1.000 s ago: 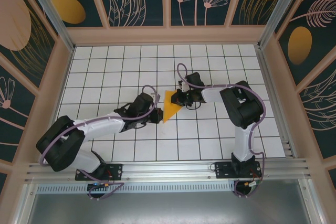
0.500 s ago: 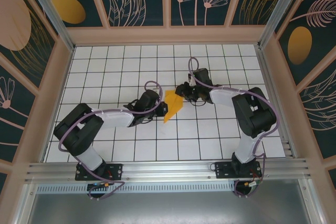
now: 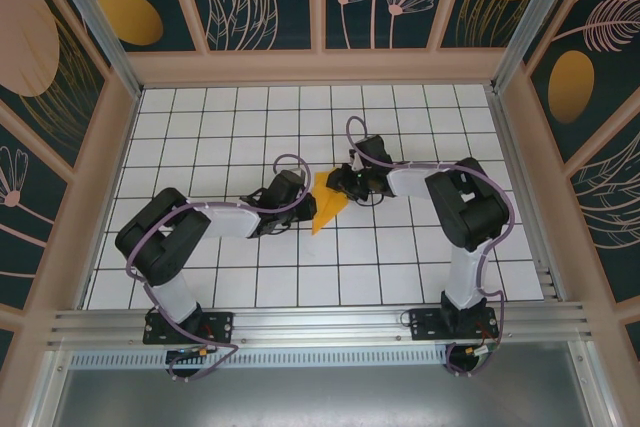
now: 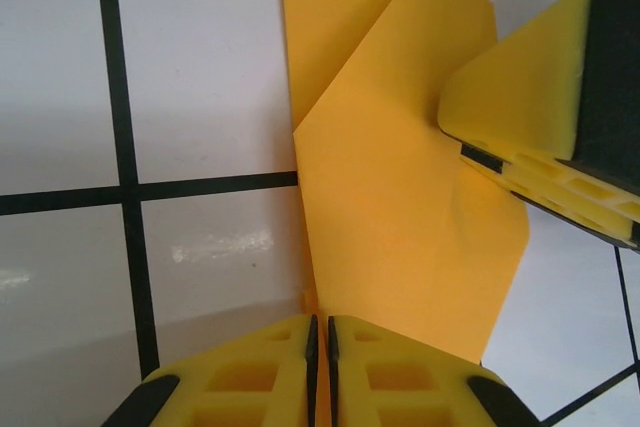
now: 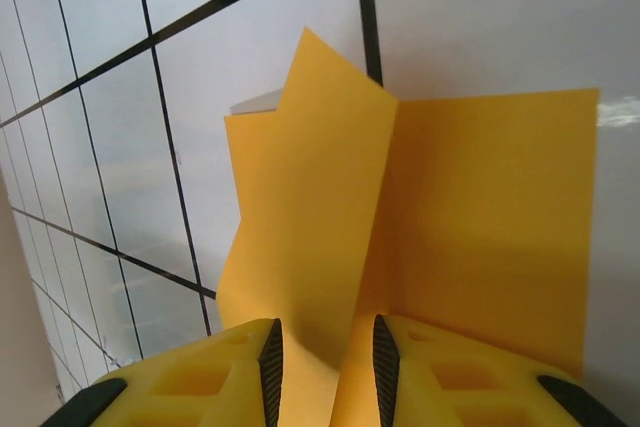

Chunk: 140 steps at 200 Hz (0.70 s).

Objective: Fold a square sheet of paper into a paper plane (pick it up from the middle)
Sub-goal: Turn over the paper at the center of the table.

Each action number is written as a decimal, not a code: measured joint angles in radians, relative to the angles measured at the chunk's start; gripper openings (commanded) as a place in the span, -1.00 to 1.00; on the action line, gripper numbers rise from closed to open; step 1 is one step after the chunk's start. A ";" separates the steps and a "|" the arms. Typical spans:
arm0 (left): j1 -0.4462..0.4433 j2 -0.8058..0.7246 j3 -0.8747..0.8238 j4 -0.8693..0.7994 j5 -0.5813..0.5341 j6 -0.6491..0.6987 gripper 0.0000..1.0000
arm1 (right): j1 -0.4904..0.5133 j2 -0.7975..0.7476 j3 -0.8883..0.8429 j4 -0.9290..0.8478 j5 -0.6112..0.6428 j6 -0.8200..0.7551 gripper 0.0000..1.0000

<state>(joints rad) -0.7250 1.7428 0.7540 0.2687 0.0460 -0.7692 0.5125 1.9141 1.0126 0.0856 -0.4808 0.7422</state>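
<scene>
The square sheet of paper point(image 3: 326, 205) is orange-yellow and folded into a pointed wedge at the middle of the white grid table. My left gripper point(image 3: 306, 209) is at its left edge. In the left wrist view the paper point(image 4: 400, 187) runs down into the left gripper point(image 4: 320, 339), whose jaws stand slightly open at its lower edge. My right gripper point(image 3: 336, 183) is at the paper's upper right corner. In the right wrist view the right gripper point(image 5: 325, 352) stands open, and a raised flap of the paper point(image 5: 300, 207) rises loose between its fingers. One right finger point(image 4: 530, 97) rests by the paper's right side.
The white tiled table point(image 3: 200, 127) is boxed in by a wooden back wall point(image 3: 320, 67) and side walls. A metal rail point(image 3: 320, 322) runs along the near edge, beneath the two arm bases. Both forearms lie low over the middle tiles.
My right gripper has opened off the paper and shifted slightly. The left arm has drawn its elbow in while lowering and slightly opening its gripper. The paper now looks narrower, with a flap lifted.
</scene>
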 measured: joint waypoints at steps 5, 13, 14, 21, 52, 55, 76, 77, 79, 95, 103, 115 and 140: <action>0.001 0.001 0.000 0.000 0.000 0.000 -0.68 | 0.000 0.000 0.000 0.000 -0.005 0.000 -0.36; 0.002 0.003 0.000 0.000 0.001 0.000 -0.68 | 0.001 0.000 0.000 0.000 -0.014 0.000 -0.38; 0.002 0.003 0.000 0.000 0.001 0.000 -0.68 | 0.001 0.000 0.000 0.001 -0.016 0.000 -0.39; 0.003 0.004 0.000 0.000 0.002 -0.001 -0.67 | 0.002 0.000 0.000 0.002 -0.022 -0.001 -0.41; 0.014 0.007 0.000 0.006 0.015 -0.004 -0.64 | 0.008 0.005 0.000 0.014 -0.053 -0.003 -0.66; 0.016 0.007 0.000 0.008 0.017 -0.004 -0.64 | 0.008 0.006 0.000 0.018 -0.056 -0.003 -0.69; 0.028 0.006 -0.003 0.019 0.032 -0.007 -0.51 | 0.009 0.010 -0.005 0.045 -0.072 -0.002 -0.83; 0.029 0.006 -0.003 0.019 0.033 -0.009 -0.50 | 0.009 0.010 -0.005 0.047 -0.072 0.000 -0.83; 0.031 0.005 -0.004 0.020 0.034 -0.011 -0.48 | 0.009 0.010 -0.007 0.052 -0.074 0.000 -0.84; 0.050 -0.028 -0.030 0.020 0.053 -0.014 -0.26 | 0.002 0.008 -0.034 0.116 -0.096 0.001 -0.88; 0.064 -0.060 -0.050 0.021 0.068 -0.021 -0.12 | -0.004 0.003 -0.055 0.147 -0.109 0.003 -0.88; 0.089 -0.112 -0.075 0.028 0.093 -0.023 0.12 | -0.021 -0.014 -0.089 0.189 -0.133 0.008 -0.89; 0.137 -0.218 -0.118 0.073 0.164 -0.042 0.57 | -0.067 -0.074 -0.134 0.269 -0.200 0.028 -0.90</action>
<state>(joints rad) -0.5884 1.5246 0.6361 0.3416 0.2104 -0.8108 0.4458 1.8404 0.8791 0.3550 -0.6811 0.7700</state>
